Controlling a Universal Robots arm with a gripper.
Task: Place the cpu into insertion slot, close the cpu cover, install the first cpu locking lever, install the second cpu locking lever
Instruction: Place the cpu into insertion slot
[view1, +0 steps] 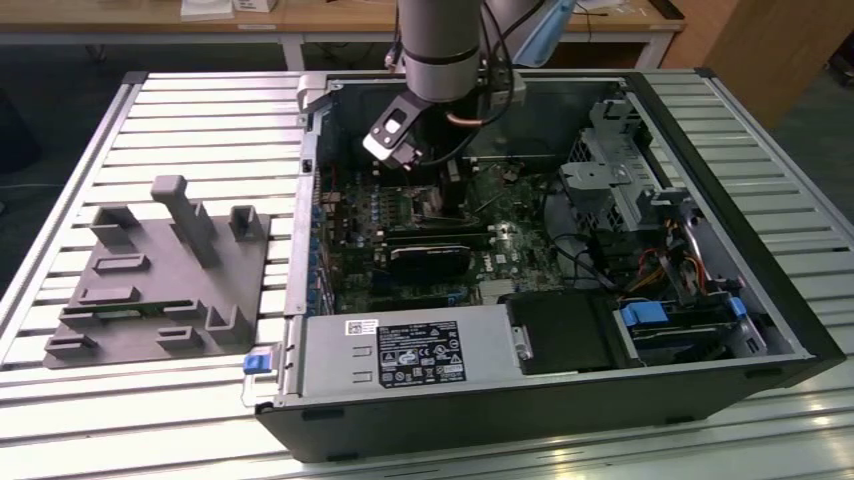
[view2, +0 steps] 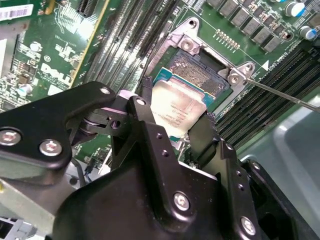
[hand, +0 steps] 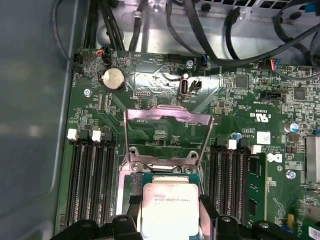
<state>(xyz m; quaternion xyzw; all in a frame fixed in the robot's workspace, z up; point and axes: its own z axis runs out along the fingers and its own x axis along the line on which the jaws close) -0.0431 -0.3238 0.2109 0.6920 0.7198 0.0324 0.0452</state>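
1. status: hand (view2: 177, 114) clamped on the cpu (view2: 175, 106) by two opposite edges, one black finger (view2: 145, 107) on each side. the chip hangs low over the insertion slot (view2: 200, 75) and covers the slot's near part. whether it touches the socket bed cannot be told.
2. misalignment risk: in the second wrist view the slot's far contact field lies bare. a descent from this offset would likely put an edge on the silvery rim or crush contacts.
3. tilt risk: the chip looks slightly off level with the green motherboard (hand: 165, 85). a corner-first touch could scrape the contact bed.
4. cover risk: cpu cover (hand: 167, 131) is swung open beyond the slot in the first wrist view and is apart from the chip. a knock from the hand could drop it onto the fingers.
5. lever risk: a thin locking lever (view2: 285, 95) stands free just beside the slot frame. a finger spreading outward could snag it.
6. release risk: memory slots (hand: 90, 180) flank the socket closely. a wide opening may strike the frame, and a sticking finger could drag the chip off its seat.
7. access: the work sits deep inside the computer case (view1: 534, 425) on the slatted worktop (view1: 200, 110), and the walls limit any correction.
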